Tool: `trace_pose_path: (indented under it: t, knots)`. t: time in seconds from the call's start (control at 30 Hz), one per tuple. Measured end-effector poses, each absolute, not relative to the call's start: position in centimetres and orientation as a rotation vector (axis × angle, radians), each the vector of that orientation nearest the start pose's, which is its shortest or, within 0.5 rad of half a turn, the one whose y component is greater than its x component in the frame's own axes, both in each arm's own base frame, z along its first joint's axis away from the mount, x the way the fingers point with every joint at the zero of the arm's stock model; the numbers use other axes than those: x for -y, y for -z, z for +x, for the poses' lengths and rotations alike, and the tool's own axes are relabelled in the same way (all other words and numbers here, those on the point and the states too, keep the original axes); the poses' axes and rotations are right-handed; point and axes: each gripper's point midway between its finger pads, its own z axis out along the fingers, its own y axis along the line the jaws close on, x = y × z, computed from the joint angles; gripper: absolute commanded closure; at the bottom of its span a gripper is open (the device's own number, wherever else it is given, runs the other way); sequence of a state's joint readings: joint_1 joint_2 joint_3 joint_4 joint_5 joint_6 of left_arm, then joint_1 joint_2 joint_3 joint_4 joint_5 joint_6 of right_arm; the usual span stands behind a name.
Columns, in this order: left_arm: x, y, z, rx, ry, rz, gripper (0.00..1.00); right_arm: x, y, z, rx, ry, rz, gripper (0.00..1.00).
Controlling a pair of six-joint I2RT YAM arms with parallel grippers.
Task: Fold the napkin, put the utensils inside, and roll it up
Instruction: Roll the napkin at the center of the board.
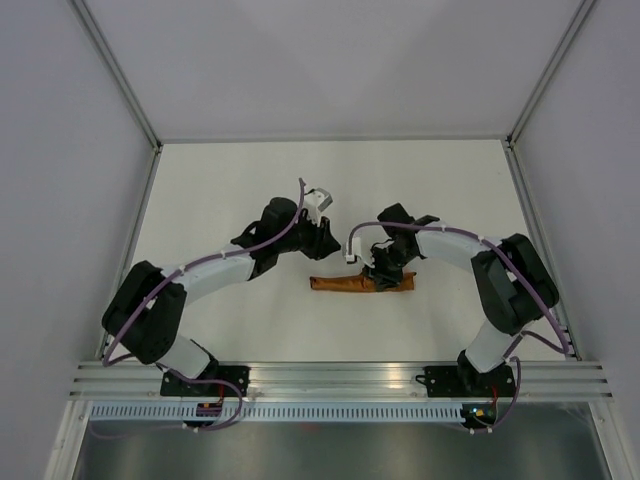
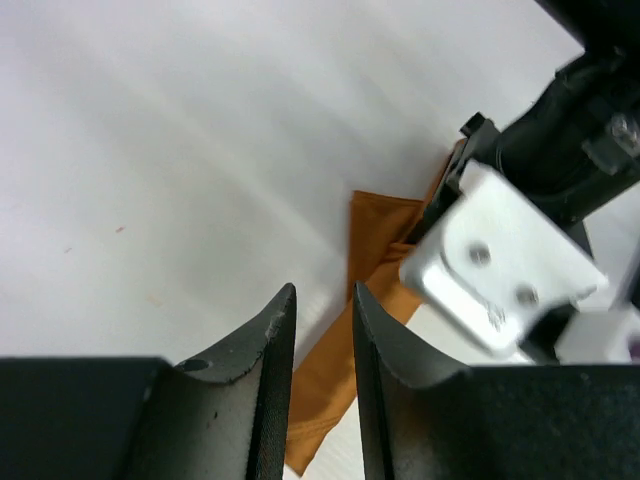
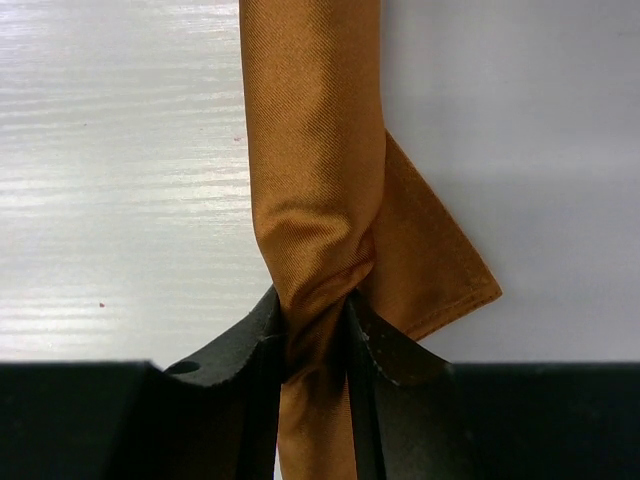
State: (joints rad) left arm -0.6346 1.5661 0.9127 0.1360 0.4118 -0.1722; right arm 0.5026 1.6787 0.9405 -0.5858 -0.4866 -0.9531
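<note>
The napkin [image 1: 345,285] lies as a narrow orange-brown roll on the white table [image 1: 230,200], its length running left to right. My right gripper [image 1: 385,275] is shut on the roll near its right end, and the cloth bunches between the fingers [image 3: 312,300]. A loose corner of the napkin [image 3: 440,270] sticks out beside the roll [image 3: 315,150]. My left gripper [image 1: 330,243] hovers just behind the roll's left part, open, with nothing between its fingers [image 2: 325,290]; the napkin [image 2: 330,370] shows below through the gap. The utensils are hidden.
The right arm's wrist with its white camera mount [image 2: 500,260] sits close to my left gripper's right side. Grey walls and metal frame posts [image 1: 135,95] enclose the table. The arm bases stand on the rail [image 1: 330,380] at the near edge.
</note>
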Motion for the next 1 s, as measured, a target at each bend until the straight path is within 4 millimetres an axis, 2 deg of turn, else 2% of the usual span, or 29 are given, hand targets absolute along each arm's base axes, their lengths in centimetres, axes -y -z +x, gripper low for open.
trace_pose_path:
  t: [0.13,0.27,0.5,0.6,0.8,1.0]
  knots:
    - [29.5,-12.9,29.9,-1.949,0.799,0.641,0.65,-19.3,-1.3,24.6,-2.072,-0.747,-1.879,0.69]
    - [29.1,-12.8,28.2,-1.843,0.693,0.63,0.62,-19.3,-1.4,24.7,-2.146,-0.911,-1.85,0.69]
    - [33.1,-12.9,24.0,-1.631,0.528,0.873,0.59,-19.3,-1.4,24.9,-2.222,-1.059,-1.796,0.69]
    - [34.5,-11.1,22.9,-1.588,0.447,1.0,0.57,-19.3,-1.4,24.9,-2.238,-1.081,-1.786,0.69]
    - [36.7,-7.5,21.7,-1.518,0.291,1.235,0.56,-19.3,-1.4,24.8,-2.26,-1.119,-1.764,0.69]
    - [38.9,-6.6,21.9,-1.433,0.21,1.359,0.54,-19.1,-1.4,23.9,-2.3,-1.171,-1.749,0.69]
